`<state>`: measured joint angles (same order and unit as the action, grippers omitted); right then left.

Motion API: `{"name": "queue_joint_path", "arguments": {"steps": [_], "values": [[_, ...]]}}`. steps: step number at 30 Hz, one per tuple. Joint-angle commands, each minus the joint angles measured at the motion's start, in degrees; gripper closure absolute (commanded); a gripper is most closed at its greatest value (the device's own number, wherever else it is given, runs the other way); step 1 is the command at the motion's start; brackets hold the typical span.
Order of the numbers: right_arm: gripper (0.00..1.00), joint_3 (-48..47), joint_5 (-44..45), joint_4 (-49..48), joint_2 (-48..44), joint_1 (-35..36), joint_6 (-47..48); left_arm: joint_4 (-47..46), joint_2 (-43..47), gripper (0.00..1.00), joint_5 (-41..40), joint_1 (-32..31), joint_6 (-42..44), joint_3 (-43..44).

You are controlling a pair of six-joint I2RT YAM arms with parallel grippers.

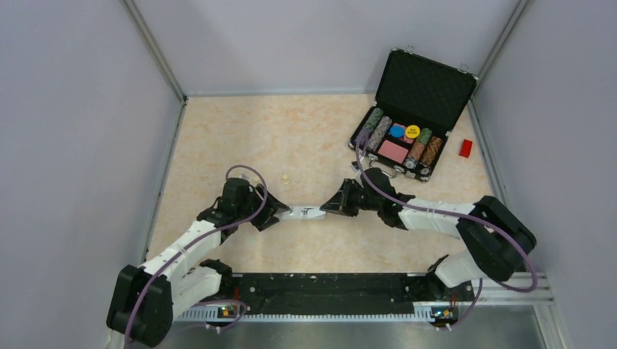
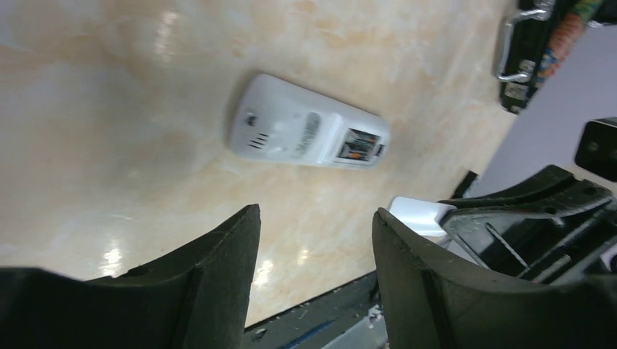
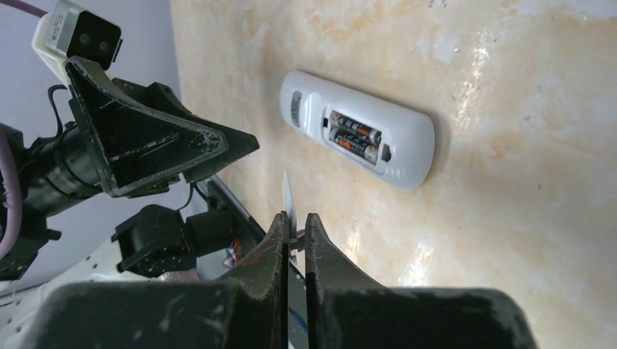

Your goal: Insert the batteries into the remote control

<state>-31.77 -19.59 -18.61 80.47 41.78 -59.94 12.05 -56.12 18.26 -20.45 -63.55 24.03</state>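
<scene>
Right gripper (image 3: pixel 295 219) is pinched tight on the cover (image 2: pixel 420 216), a thin white piece held edge-on between its fingers and raised off the table (image 1: pixel 240 131). Left gripper (image 2: pixel 314 214) stands wide with nothing in it, its jaws hanging above the marbled top just beside the remote (image 2: pixel 291 127).

The remote lies back up, about midway between the table's side edges and nearer the front edge than the back edge. One gripper flanks each of its ends. Its compartment is uncovered and both batteries (image 3: pixel 354 137) sit side by side inside. Loading therefore looks done, and closing the compartment seems to be the step in hand.

The cover hangs near the remote, apart from it and not yet lined up with the opening. Next, I judge, the right arm must turn the cover flat, line it up with the compartment and slide or press it home. The left jaws could brace the remote so it does not skid.
</scene>
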Motion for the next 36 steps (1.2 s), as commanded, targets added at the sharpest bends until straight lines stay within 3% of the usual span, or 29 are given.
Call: {"name": "queue_joint_path", "arguments": {"steps": [1, 11, 36], "values": [[1.00, -4.9, -0.4, -3.0, 5.4, 1.0, 1.8, 3.5, -2.9, 0.41, -5.8, 1.1, 3.1, 2.3], [1.00, -8.3, 0.4, -4.3, 12.0, 1.0, 0.4, 2.6, -8.2, 0.45, -6.1, 1.6, 4.8, 2.8], [1.00, -7.8, 4.7, -5.7, 16.1, 2.0, -1.3, -0.8, -8.7, 0.47, -3.8, 2.0, 4.0, 1.3]]}}
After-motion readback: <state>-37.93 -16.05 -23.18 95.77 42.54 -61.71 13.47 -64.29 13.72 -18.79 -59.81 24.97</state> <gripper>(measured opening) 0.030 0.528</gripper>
